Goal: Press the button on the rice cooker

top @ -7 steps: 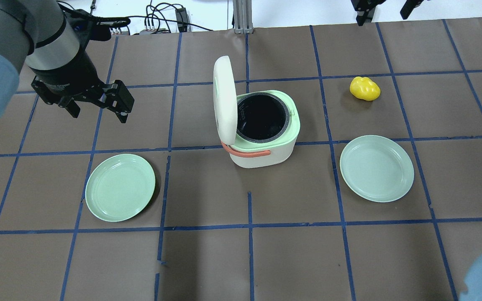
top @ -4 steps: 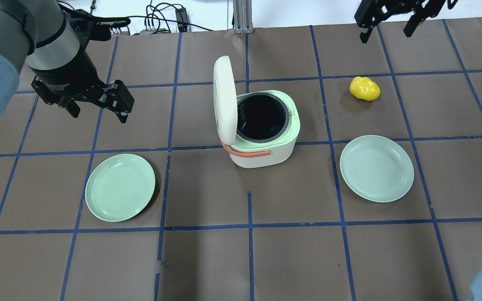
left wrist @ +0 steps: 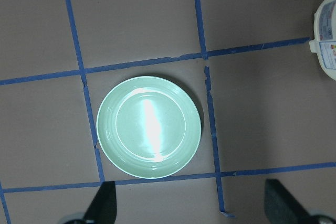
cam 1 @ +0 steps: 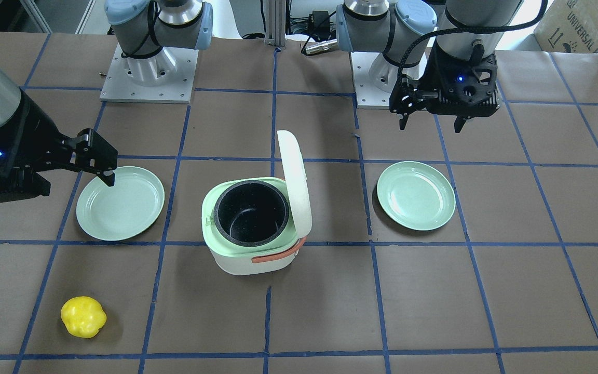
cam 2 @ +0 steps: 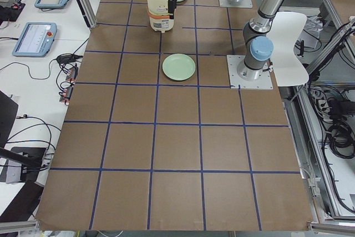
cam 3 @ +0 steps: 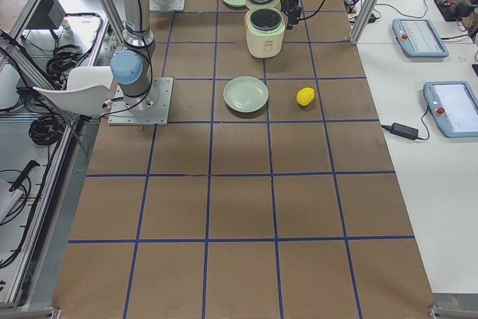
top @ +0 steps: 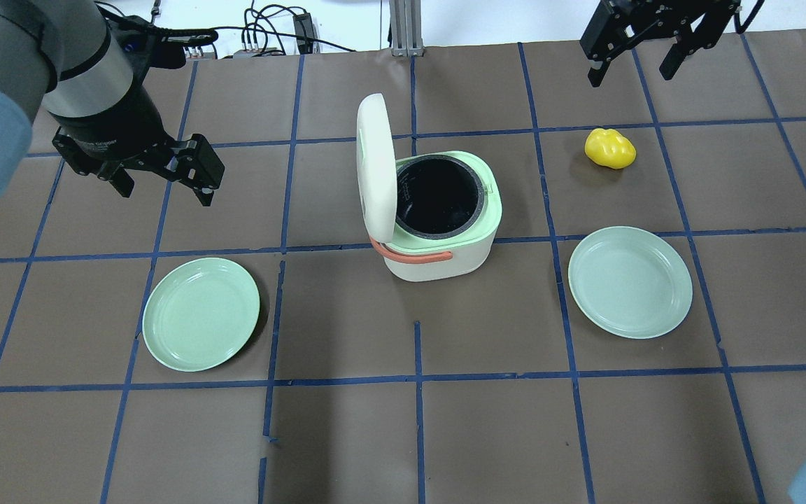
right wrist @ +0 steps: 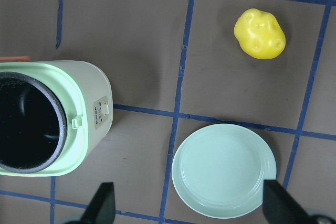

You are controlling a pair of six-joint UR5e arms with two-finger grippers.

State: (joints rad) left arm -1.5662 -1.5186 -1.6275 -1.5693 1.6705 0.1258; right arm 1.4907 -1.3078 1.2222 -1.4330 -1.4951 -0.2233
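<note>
1. The table, papered brown with blue tape lines, carries the rice cooker at its middle, lid standing upright and black pot bare.
2. The left gripper hangs well to the cooker's left, jaws wide and empty.
3. The right gripper hangs beyond the cooker to its right, jaws wide and empty.
4. One green plate lies on the cooker's left and another plate on its right.
5. A yellow lump lies right of the cooker.
</note>
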